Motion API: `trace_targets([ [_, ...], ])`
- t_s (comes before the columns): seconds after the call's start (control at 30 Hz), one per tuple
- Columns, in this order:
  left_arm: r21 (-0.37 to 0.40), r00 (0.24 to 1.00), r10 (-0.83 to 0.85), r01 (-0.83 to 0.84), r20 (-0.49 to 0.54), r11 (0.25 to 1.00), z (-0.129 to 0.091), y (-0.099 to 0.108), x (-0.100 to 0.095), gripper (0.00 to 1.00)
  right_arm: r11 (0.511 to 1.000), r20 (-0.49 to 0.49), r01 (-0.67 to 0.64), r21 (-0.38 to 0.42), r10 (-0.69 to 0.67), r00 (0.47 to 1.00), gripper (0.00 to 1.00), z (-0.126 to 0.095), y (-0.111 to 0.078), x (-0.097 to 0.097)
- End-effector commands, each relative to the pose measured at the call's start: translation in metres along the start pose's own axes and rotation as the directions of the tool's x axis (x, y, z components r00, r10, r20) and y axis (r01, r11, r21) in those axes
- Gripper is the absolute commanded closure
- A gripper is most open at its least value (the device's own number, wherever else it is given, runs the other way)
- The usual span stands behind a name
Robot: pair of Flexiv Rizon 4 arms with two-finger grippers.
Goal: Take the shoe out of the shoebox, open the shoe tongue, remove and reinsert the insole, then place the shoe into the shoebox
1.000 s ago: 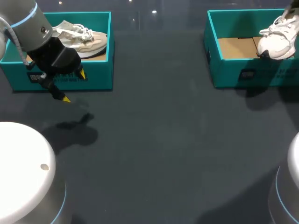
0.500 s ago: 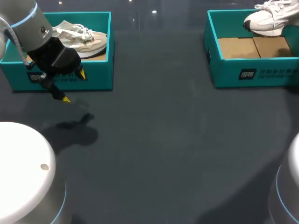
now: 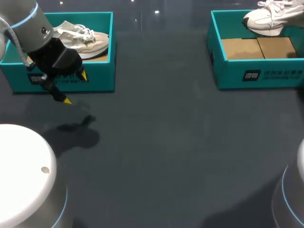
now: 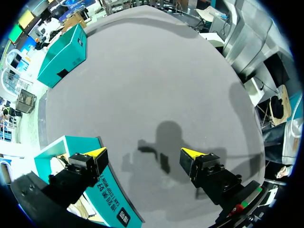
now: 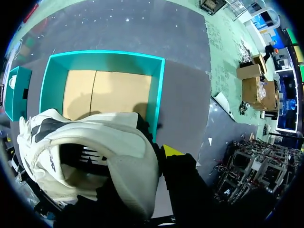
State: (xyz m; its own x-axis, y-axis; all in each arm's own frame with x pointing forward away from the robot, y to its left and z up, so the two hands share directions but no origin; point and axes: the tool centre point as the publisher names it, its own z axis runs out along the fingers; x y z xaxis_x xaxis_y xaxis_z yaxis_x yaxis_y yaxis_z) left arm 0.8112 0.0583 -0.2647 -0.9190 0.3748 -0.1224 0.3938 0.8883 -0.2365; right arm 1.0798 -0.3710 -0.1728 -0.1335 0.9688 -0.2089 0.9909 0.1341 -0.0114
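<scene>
Mostly hidden: the right arm is out of the head view, so only its wrist view shows the right gripper (image 5: 159, 154). One yellow fingertip (image 5: 172, 151) shows there, pressed to the outside of the white shoe (image 5: 95, 156) at its opening. The other finger is behind the shoe wall, not visible. The shoe hangs at the gripper, clear of the right box (image 5: 159, 95), so I read the fingers as clamped on the shoe's rim.

From the head camera the white shoe (image 3: 266, 19) sits over the far wall of the right box (image 3: 256, 71) and is cut off by the frame edge. The box's cardboard floor (image 3: 259, 47) is bare. I can't make out the tongue or the insole.

Left gripper (image 3: 75, 88) hangs over the table (image 3: 180, 142), just in front of the left box (image 3: 95, 78). Its fingers are spread wide, holding nothing and touching nothing. The left wrist view agrees: the left gripper (image 4: 143, 153) has bare table between its tips, with the box wall beside one finger. A beige shoe (image 3: 80, 38) lies in the left box, partly covered by the arm.
</scene>
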Motion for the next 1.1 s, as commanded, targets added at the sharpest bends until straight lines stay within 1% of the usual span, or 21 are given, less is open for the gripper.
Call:
trace_targets([
  [0.03, -0.003, 1.0, 0.0, 0.0, 0.0, 1.0, 0.0, 0.0, 0.0, 0.0, 0.992, 0.031, -0.044, -0.121, 0.048, 0.998, 1.0, 0.008, -0.01, 0.007],
  [0.1, -0.003, 1.0, 0.0, 0.0, 0.0, 1.0, 0.0, 0.0, 0.0, 0.0, 0.986, 0.024, -0.059, -0.157, 0.064, 0.998, 1.0, 0.015, -0.012, 0.009],
  [0.17, -0.003, 1.0, 0.0, 0.0, 0.0, 1.0, 0.0, 0.0, 0.0, 0.0, 0.977, 0.05, -0.091, -0.192, 0.102, 0.993, 1.0, 0.022, -0.015, 0.013],
  [0.2, -0.003, 1.0, 0.0, 0.0, 0.0, 1.0, 0.0, 0.0, 0.0, 0.0, 0.973, 0.036, -0.106, -0.206, 0.116, 0.993, 1.0, 0.026, -0.017, 0.014],
  [0.23, -0.003, 1.0, 0.0, 0.0, 0.0, 1.0, 0.0, 0.0, 0.0, 0.0, 0.97, 0.027, -0.111, -0.215, 0.12, 0.992, 1.0, 0.03, -0.019, 0.014],
  [0.3, -0.003, 1.0, 0.0, 0.0, 0.0, 1.0, 0.0, 0.0, 0.0, 0.0, 0.96, 0.031, -0.17, -0.222, 0.182, 0.983, 1.0, 0.033, -0.022, 0.014],
  [0.67, -0.003, 1.0, 0.0, 0.0, 0.0, 1.0, 0.0, 0.0, 0.0, 0.0, 0.96, 0.031, -0.17, -0.222, 0.182, 0.983, 1.0, 0.033, -0.022, 0.014],
  [0.7, -0.003, 1.0, 0.0, 0.0, 0.0, 1.0, 0.0, 0.0, 0.0, 0.0, 0.959, 0.053, -0.177, -0.221, 0.193, 0.98, 1.0, 0.035, -0.021, 0.017],
  [0.73, -0.003, 1.0, 0.0, 0.0, 0.0, 1.0, 0.0, 0.0, 0.0, 0.0, 0.959, 0.055, -0.177, -0.22, 0.194, 0.98, 1.0, 0.04, -0.019, 0.018],
  [0.77, -0.003, 1.0, 0.0, 0.0, 0.0, 1.0, 0.0, 0.0, 0.0, 0.0, 0.96, 0.037, -0.176, -0.219, 0.189, 0.981, 1.0, 0.045, -0.017, 0.019],
  [0.83, -0.003, 1.0, 0.0, 0.0, 0.0, 1.0, 0.0, 0.0, 0.0, 0.0, 0.961, 0.039, -0.196, -0.196, 0.208, 0.977, 1.0, 0.059, -0.014, 0.021],
  [0.87, -0.003, 1.0, 0.0, 0.0, 0.0, 1.0, 0.0, 0.0, 0.0, 0.0, 0.963, 0.017, -0.197, -0.185, 0.204, 0.979, 1.0, 0.063, -0.013, 0.021],
  [1.0, -0.003, 1.0, 0.0, 0.0, 0.0, 1.0, 0.0, 0.0, 0.0, 0.0, 0.962, 0.008, -0.21, -0.176, 0.215, 0.977, 1.0, 0.071, -0.014, 0.024],
  [1.1, -0.003, 1.0, 0.0, 0.0, 0.0, 1.0, 0.0, 0.0, 0.0, 0.0, 0.961, 0.009, -0.215, -0.174, 0.22, 0.976, 1.0, 0.076, -0.018, 0.032],
])
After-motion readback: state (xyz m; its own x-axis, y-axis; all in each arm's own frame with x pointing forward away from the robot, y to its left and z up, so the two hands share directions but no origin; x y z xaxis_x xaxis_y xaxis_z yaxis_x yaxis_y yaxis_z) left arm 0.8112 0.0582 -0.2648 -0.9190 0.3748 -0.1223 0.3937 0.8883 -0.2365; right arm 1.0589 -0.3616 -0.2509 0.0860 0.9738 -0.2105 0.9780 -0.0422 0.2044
